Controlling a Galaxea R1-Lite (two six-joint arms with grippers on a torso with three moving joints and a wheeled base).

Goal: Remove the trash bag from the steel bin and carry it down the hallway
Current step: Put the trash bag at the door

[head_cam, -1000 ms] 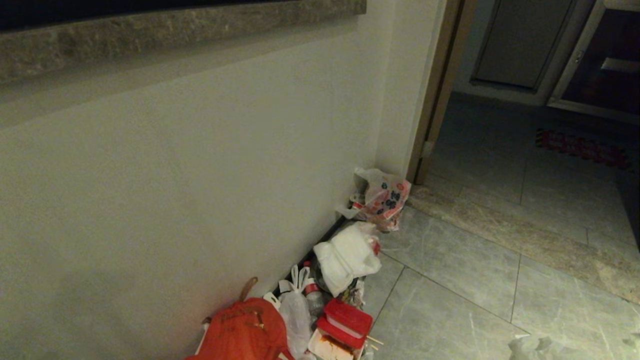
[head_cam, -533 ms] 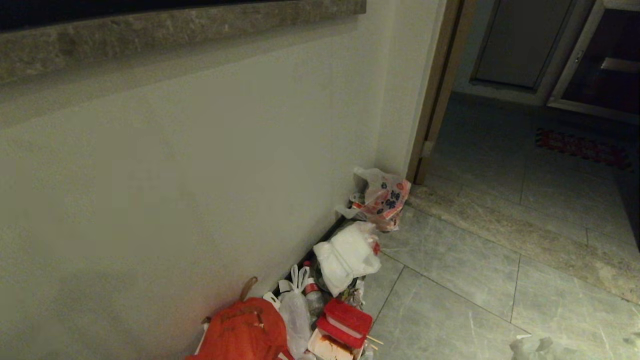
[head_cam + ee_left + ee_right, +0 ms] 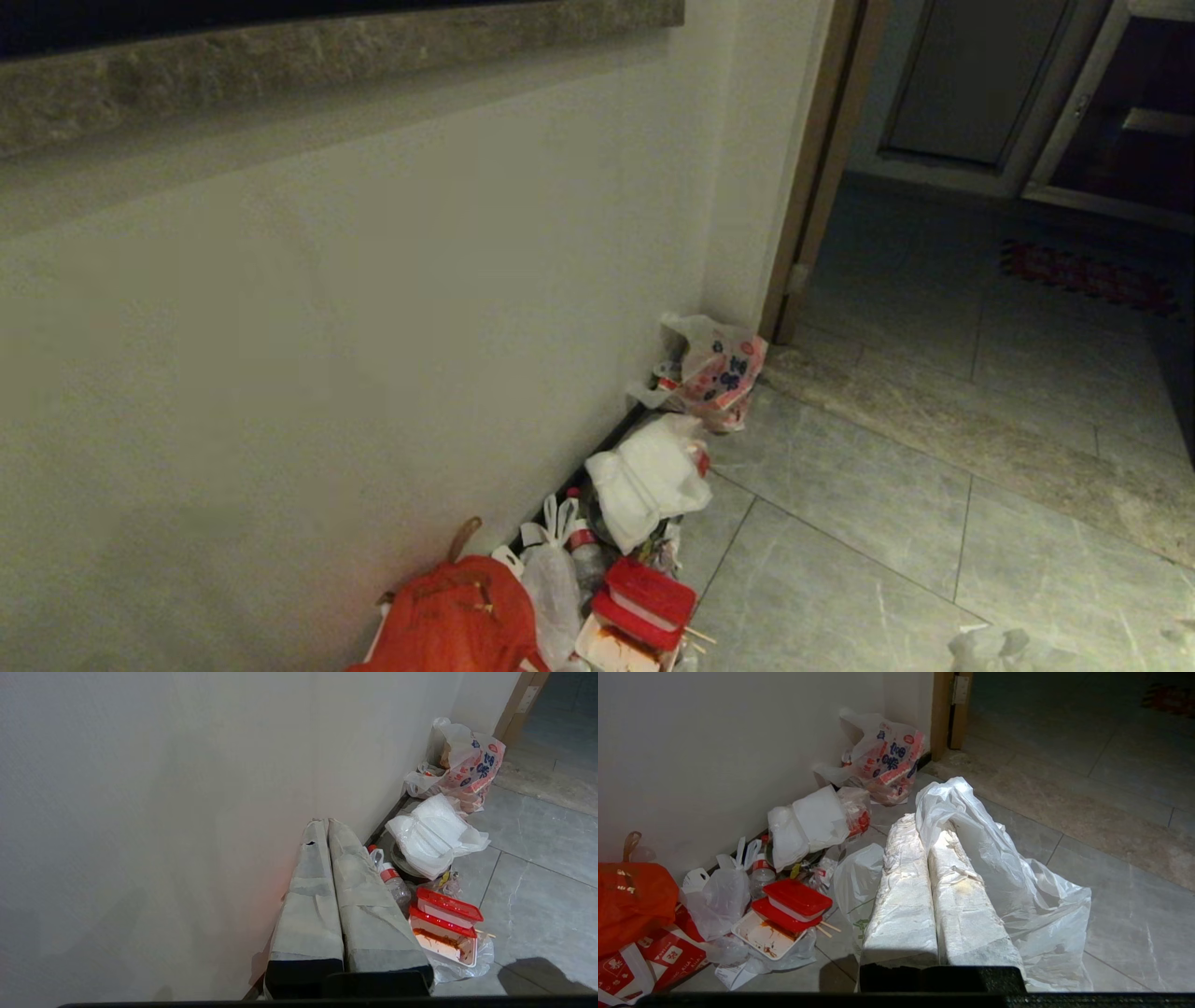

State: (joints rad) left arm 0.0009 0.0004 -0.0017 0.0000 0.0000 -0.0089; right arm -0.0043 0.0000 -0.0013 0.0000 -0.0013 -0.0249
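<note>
The right gripper (image 3: 931, 833) is closed on the trash bag (image 3: 1017, 891); only the right wrist view shows this grip, with the thin white plastic draped over the fingers and hanging above the grey floor (image 3: 1134, 914). In the head view just a scrap of the bag (image 3: 990, 649) shows at the bottom edge. The left gripper (image 3: 328, 826) is closed and holds nothing, as its wrist view shows. Along the foot of the wall (image 3: 373, 327) lie an orange bag (image 3: 457, 616), red-lidded boxes (image 3: 644, 602) and a printed bag (image 3: 719, 373) near the door frame (image 3: 822, 168). The steel bin appears in no view.
</note>
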